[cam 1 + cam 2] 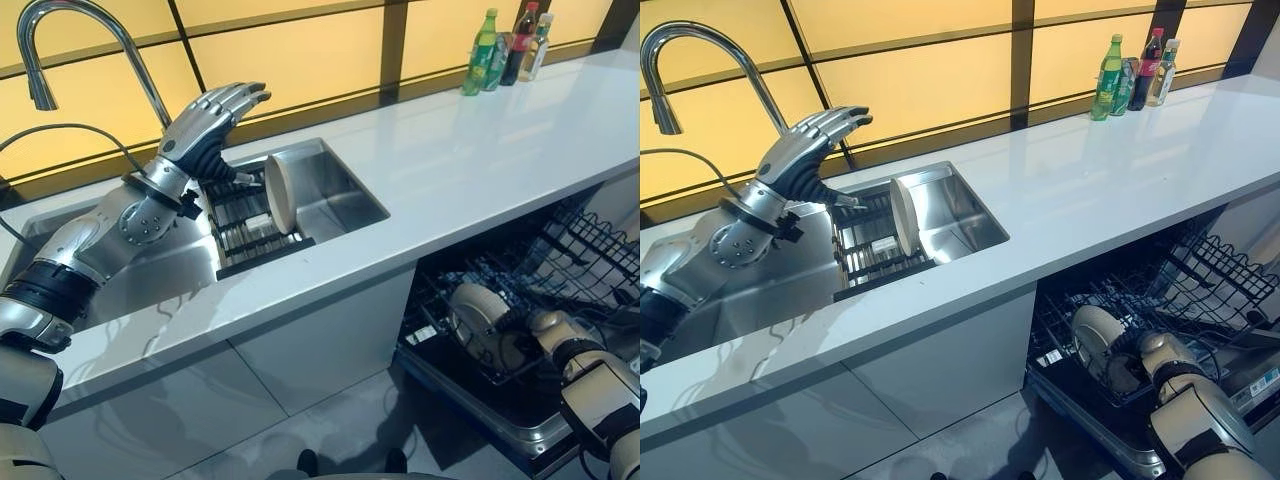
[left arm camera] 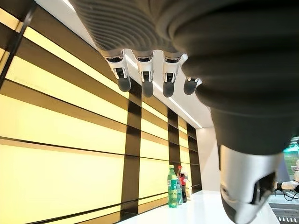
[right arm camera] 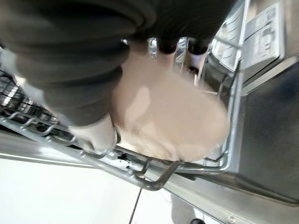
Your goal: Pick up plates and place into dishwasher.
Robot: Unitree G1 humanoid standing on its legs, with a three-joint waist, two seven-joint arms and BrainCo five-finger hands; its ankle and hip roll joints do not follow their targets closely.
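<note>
Fingers of my right hand point(image 3: 93, 93) clamp a plate point(image 3: 168, 121) in the dishwasher rack point(image 3: 154, 175), lower right. My left hand point(image 1: 205, 120), fingers extended, hovers upper left above the sink plate point(image 1: 278, 190).

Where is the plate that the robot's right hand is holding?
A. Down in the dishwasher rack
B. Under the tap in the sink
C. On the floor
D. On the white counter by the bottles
A. The right hand grips the plate down among the wires of the dishwasher rack, below the counter; a different plate stands in the sink rack near the open left hand.
</note>
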